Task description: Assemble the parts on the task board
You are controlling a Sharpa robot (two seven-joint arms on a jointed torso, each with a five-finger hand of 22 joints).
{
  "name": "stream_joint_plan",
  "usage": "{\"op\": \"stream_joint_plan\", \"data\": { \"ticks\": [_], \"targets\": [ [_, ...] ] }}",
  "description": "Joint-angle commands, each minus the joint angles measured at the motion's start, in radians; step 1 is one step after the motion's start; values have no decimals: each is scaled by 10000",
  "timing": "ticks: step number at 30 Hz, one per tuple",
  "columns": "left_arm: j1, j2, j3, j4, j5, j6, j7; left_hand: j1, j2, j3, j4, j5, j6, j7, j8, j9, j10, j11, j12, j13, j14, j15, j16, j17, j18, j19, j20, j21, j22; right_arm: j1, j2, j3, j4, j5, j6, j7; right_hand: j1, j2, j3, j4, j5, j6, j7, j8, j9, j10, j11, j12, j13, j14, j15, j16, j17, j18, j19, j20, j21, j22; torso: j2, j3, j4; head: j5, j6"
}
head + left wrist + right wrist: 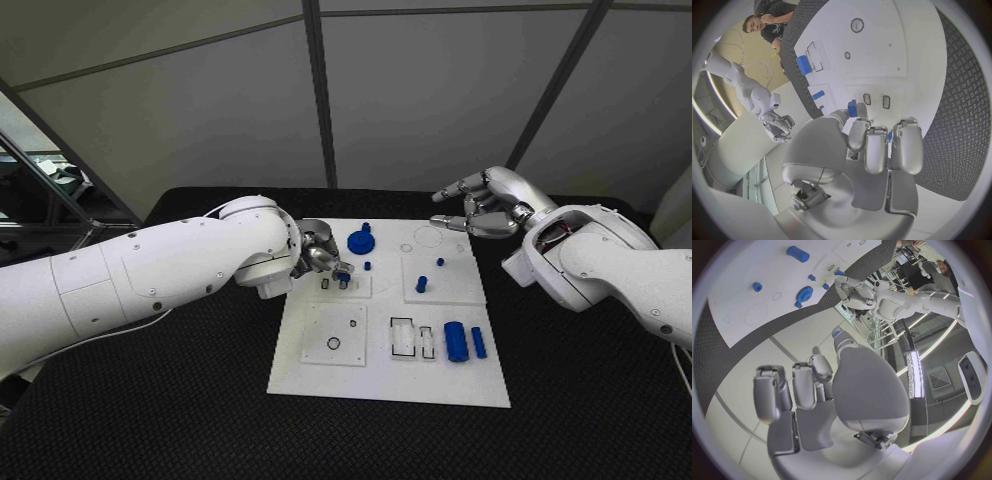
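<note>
The white task board [378, 375] lies mid-table. My left hand [320, 262] hovers low over its left part and pinches a small blue part [852, 107] between thumb and fingertips, just above two small dark slots [876, 100]. My right hand [490, 205] hangs in the air past the board's far right corner, fingers loosely apart and holding nothing. On the board are a blue gear-like disc [361, 241], a short blue peg [421, 284], a thick blue cylinder [456, 341] and a slim blue bar [477, 342]. The right wrist view also shows the disc [804, 293] and cylinder [797, 253].
A black ring [333, 343] marks the board's near-left plate, and white rectangular sockets [405, 337] sit beside the cylinder. A faint round recess [430, 238] lies at the board's far right. Black textured table [173, 400] surrounds the board on all sides.
</note>
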Motion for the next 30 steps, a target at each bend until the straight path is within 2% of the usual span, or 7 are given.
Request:
{"op": "stream_joint_plan", "data": {
  "ticks": [1, 8, 15, 19, 30],
  "targets": [
    [-37, -84, 4, 170, -357, -919, 131, -99, -18, 1663, -1598, -55, 48, -5, -34, 42, 86, -40, 30, 1195, 775, 37, 50, 1688, -111, 93, 9, 76, 382, 20, -5, 9, -20, 20, 79, 85, -38, 39, 19, 26, 15, 50, -9, 0, 4, -32, -16, -27, -17, 414, -52, -19, 2, 22, 652, -20, -35, 2017, -7, 1, 0, 24, 9],
    [-267, -133, 2, 258, -827, -1187, 47, -154, -48, 1746, -1638, -62, 67, -11, -41, 80, 110, -46, 73, 1222, 780, 33, 66, 1705, -117, 109, 6, 91, 412, 19, 5, 8, -73, 13, 86, 99, -43, 39, 17, 28, 12, 51, -9, -1, 3, -34, -16, -33, -22, 412, -52, -26, -7, 25, 645, -20, -43, 2006, -18, -10, 21, 28, -24],
    [-423, -15, 2, 181, -1223, -1172, 6, -193, -69, 1823, -1681, -71, 79, -15, -49, 114, 120, -50, 86, 1235, 779, 29, 63, 1702, -120, 117, 3, 98, 429, 18, 18, 8, -104, -23, 94, 105, -43, 39, 17, 28, 12, 51, -9, -1, 3, -34, -16, -33, -22, 412, -52, -26, -7, 25, 645, -20, -43, 2006, -7, -7, -3, 62, -47],
    [-472, 49, 2, 159, -1444, -1116, -18, -213, -77, 1863, -1705, -81, 87, -16, -53, 133, 128, -52, 101, 1245, 780, 28, 68, 1707, -120, 117, 2, 98, 431, 18, 27, 8, -108, -30, 104, 106, -43, 39, 17, 28, 12, 51, -9, -1, 3, -34, -16, -33, -22, 412, -52, -26, -7, 25, 645, -20, -43, 2006, 4, -10, -13, 60, -64],
    [-542, 209, 2, 52, -1816, -1058, -160, -266, -105, 2013, -1811, -89, 115, -19, -60, 209, 165, -56, 175, 1292, 783, 23, 78, 1719, -125, 129, -4, 110, 461, 18, 60, 8, -129, -60, 131, 105, -56, 42, 13, 33, 2, 60, -11, -3, 3, -30, -17, -26, -19, 413, -53, -26, -6, 25, 646, -22, -43, 2007, -1, -11, 7, 65, -92]
  ]
}}
